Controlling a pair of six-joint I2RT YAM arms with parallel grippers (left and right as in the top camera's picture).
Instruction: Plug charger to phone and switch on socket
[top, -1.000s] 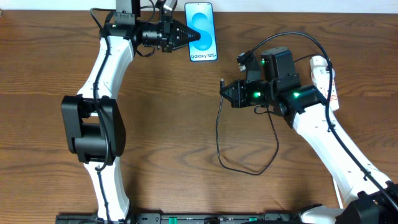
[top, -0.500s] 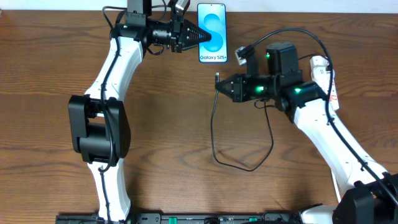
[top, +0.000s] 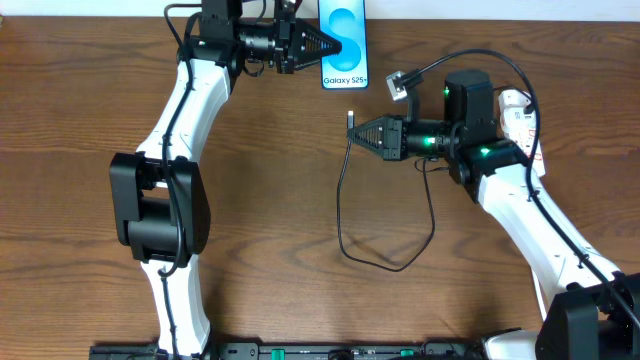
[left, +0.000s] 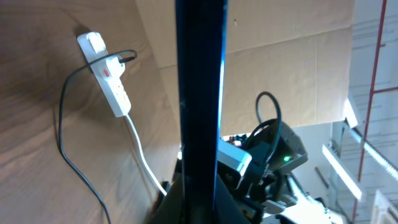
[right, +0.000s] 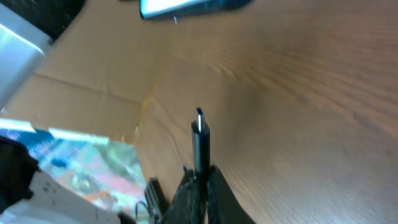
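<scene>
The phone (top: 344, 45), blue screen reading "Galaxy S25+", is at the table's far edge. My left gripper (top: 322, 44) is shut on its left edge; in the left wrist view the phone (left: 200, 93) shows edge-on between the fingers. My right gripper (top: 358, 131) is shut on the charger plug (top: 350, 117), held below the phone. The plug tip (right: 199, 127) sticks up from the fingers, and the phone's edge (right: 186, 6) shows at the top. The black cable (top: 345, 215) loops on the table. The socket (top: 520, 115) lies at the right, and at the upper left in the left wrist view (left: 109, 74).
The socket's white cord (left: 143, 162) runs toward the near side in the left wrist view. A cardboard wall (left: 280, 68) stands behind the table. The brown wooden table (top: 270, 200) spans the overhead view.
My left gripper has carried the phone to the right and farther back. My right gripper has moved up and left with the plug, closer to the phone's lower end.
</scene>
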